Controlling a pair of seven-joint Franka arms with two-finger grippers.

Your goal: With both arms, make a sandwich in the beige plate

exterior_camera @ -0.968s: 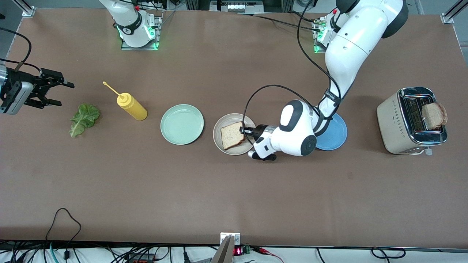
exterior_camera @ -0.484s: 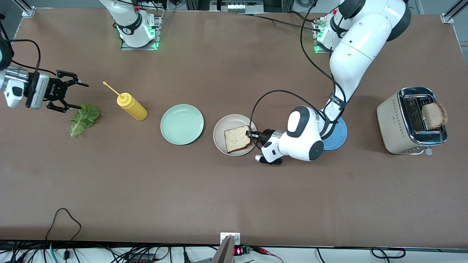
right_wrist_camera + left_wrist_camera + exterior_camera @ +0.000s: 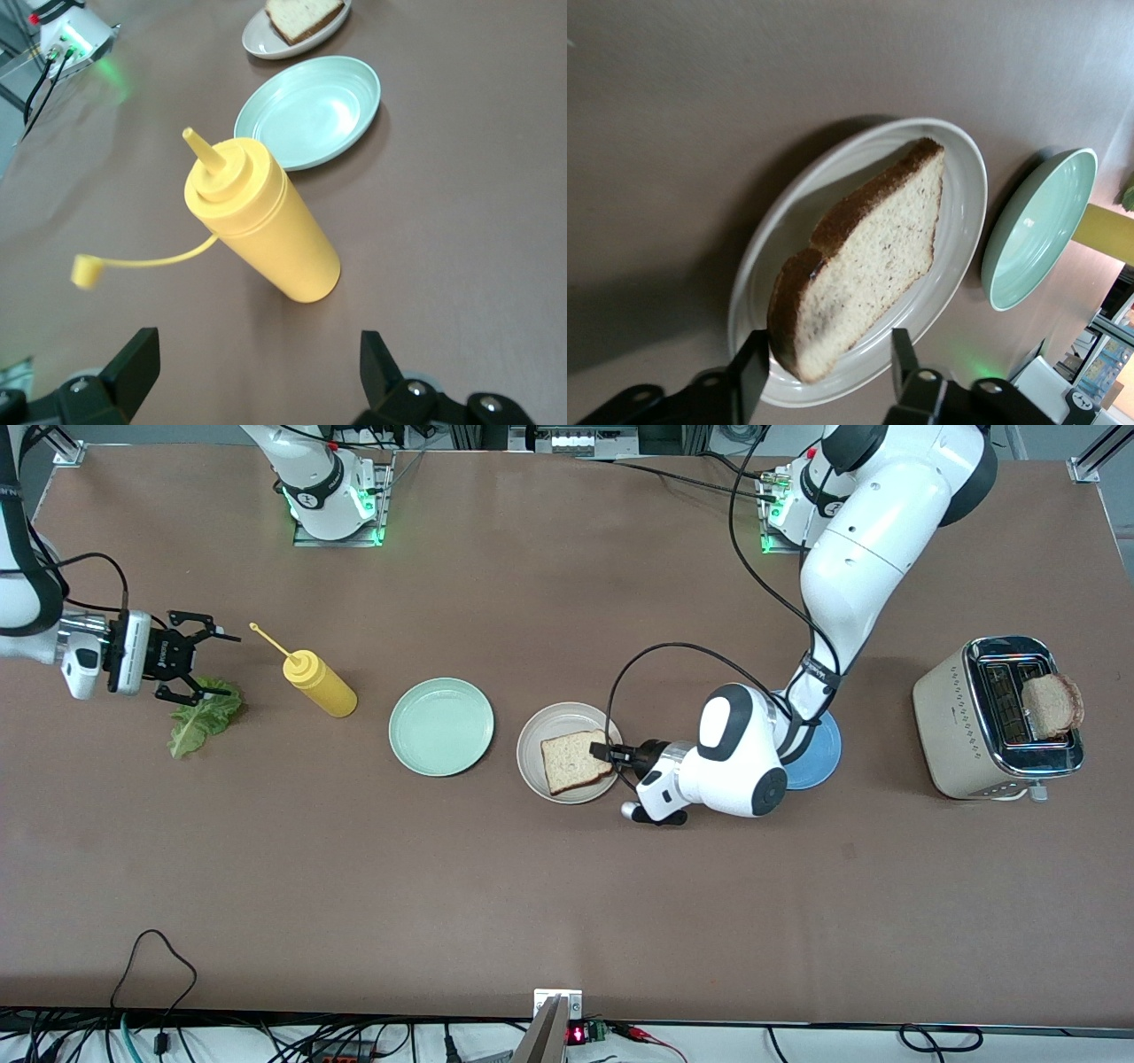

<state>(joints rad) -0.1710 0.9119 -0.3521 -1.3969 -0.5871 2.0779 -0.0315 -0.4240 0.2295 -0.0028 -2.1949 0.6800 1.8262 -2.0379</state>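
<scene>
Left gripper (image 3: pixel 604 751): low at the plate's rim, by the bread's edge, fingers a little apart on each side of the crust, not squeezing it.
Bread (image 3: pixel 576 762): one slice, lying flat in the plate.
Plate (image 3: pixel 532 737): beige, mid surface, between the green plate (image 3: pixel 440 726) and the blue plate (image 3: pixel 819 757).
Right gripper (image 3: pixel 213 664): wide open, holding nothing, over the lettuce (image 3: pixel 202 713).
Lettuce: on the surface at the right arm's end, beside the yellow bottle (image 3: pixel 321 685).
Toaster (image 3: pixel 997 717): at the left arm's end, a second slice (image 3: pixel 1052 704) sticking out.

Bread slice (image 3: pixel 576 762) lies flat, seemingly, on beige plate (image 3: pixel 533 757).
</scene>
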